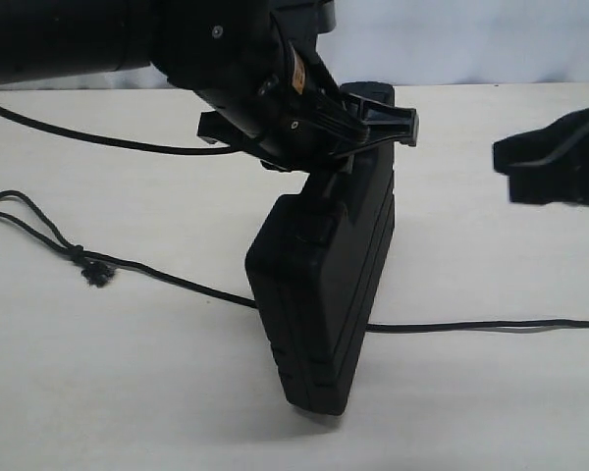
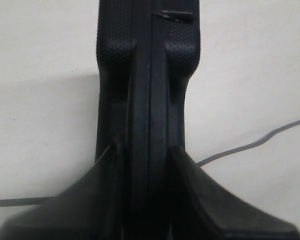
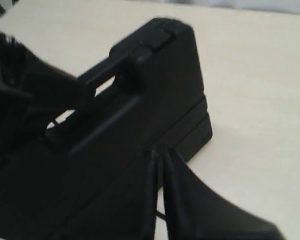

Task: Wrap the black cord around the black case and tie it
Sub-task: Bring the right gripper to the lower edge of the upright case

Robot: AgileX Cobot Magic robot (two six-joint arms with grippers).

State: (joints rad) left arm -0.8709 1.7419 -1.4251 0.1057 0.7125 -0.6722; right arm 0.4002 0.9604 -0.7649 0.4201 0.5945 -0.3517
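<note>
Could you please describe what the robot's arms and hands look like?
Both are mostly matt black. The left arm is a thick round tube with a small screw head and an orange marking near the wrist; a thin black cable runs beside it. The left hand and right hand have flat wedge-shaped fingers tapering to narrow tips.

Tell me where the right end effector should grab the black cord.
Probably the bare straight stretch of the black cord right of the upright black case: it lies flat on the table, so descend from above, straddling it.
</note>
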